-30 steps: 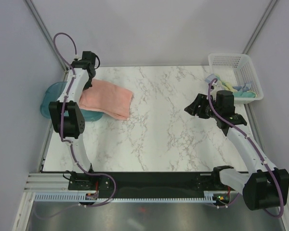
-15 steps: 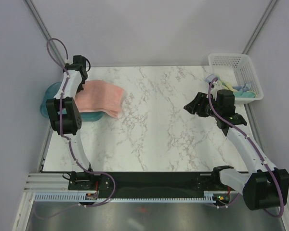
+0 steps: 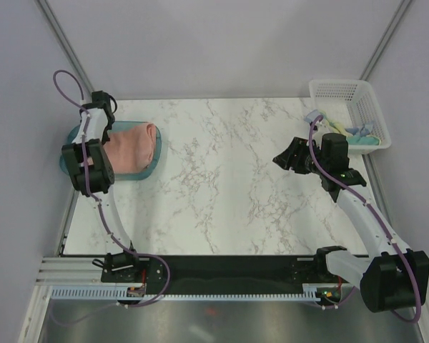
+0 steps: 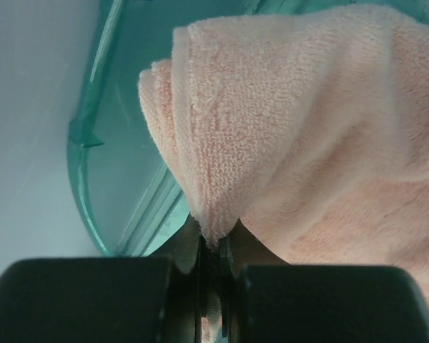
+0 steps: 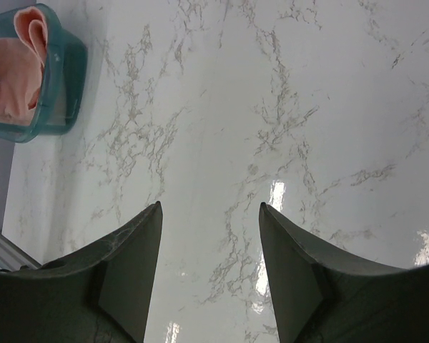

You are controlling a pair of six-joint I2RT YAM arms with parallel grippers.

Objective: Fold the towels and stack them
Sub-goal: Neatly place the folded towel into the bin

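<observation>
The folded salmon-pink towel (image 3: pixel 132 146) lies in the translucent teal tray (image 3: pixel 157 161) at the table's left edge. It also shows in the left wrist view (image 4: pixel 307 128) and the right wrist view (image 5: pixel 18 78). My left gripper (image 4: pixel 214 239) is shut on the towel's folded edge, over the tray's far left side. My right gripper (image 5: pixel 209 214) is open and empty above the bare marble at the right (image 3: pixel 289 156). The pale yellow towel with teal patches (image 3: pixel 361 139) and a light blue towel (image 3: pixel 362 129) lie crumpled in the white mesh basket (image 3: pixel 343 89).
The teal tray's rim (image 4: pixel 89 136) stands close to the left wall. The white basket sits at the table's far right corner. Grey walls enclose the marble table (image 3: pixel 229 186) on three sides.
My left gripper has dragged the pink towel leftward from the table into the teal tray. The right arm has hardly moved.
</observation>
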